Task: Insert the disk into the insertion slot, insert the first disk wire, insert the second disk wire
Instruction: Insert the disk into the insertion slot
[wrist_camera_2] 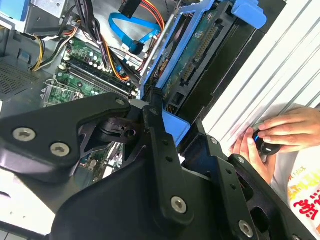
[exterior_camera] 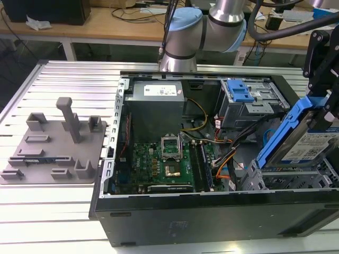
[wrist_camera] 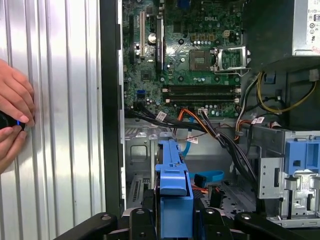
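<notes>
Exterior view: my claw [exterior_camera: 326, 114] is clenched on the disk [exterior_camera: 310, 143], gripping its blue caddy by the upper end. The long axis is tilted steeply. The low end hangs below my fingers over the insertion slot [exterior_camera: 288, 179]; whether it touches the cage I cannot tell. The white label faces outward, its print too small to read. The tall cage with the blue latch [exterior_camera: 243, 98] stands near, beyond the disk.

Second wrist view: the disk [wrist_camera_2: 200, 45] runs away from my claw [wrist_camera_2: 167, 122], its green circuit side showing. A blue cable [wrist_camera_2: 130, 30] and orange wires [wrist_camera_2: 150, 12] lie just beside it. A person's hands [wrist_camera_2: 285, 130] rest outside the case.

First wrist view: the caddy edge [wrist_camera: 172, 190] is clamped upright. A black cable bundle [wrist_camera: 220, 140] crosses ahead, before the motherboard [wrist_camera: 190, 55].
</notes>
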Robot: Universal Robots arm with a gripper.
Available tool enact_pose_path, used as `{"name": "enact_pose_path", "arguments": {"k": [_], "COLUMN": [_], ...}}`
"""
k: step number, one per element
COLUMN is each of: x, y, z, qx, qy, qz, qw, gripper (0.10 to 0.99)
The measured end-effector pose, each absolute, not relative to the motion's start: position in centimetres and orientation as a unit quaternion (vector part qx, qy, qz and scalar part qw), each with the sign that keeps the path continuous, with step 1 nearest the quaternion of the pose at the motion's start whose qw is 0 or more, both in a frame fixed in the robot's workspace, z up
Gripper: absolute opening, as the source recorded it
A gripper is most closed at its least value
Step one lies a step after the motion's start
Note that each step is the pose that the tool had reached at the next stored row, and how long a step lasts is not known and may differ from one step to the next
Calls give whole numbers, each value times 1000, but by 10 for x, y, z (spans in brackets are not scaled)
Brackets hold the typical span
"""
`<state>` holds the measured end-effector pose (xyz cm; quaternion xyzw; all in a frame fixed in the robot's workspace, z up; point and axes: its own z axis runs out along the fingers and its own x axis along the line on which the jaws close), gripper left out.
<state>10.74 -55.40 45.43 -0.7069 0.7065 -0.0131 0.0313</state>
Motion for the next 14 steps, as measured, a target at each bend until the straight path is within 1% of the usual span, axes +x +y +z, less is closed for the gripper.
{"name": "enact_pose_path", "arguments": {"k": [14], "x": [107], "y": [-555], "z": [437], "qx": [-708], "qy": [706], "qz": [-13], "qw": [31], "gripper": [369]}}
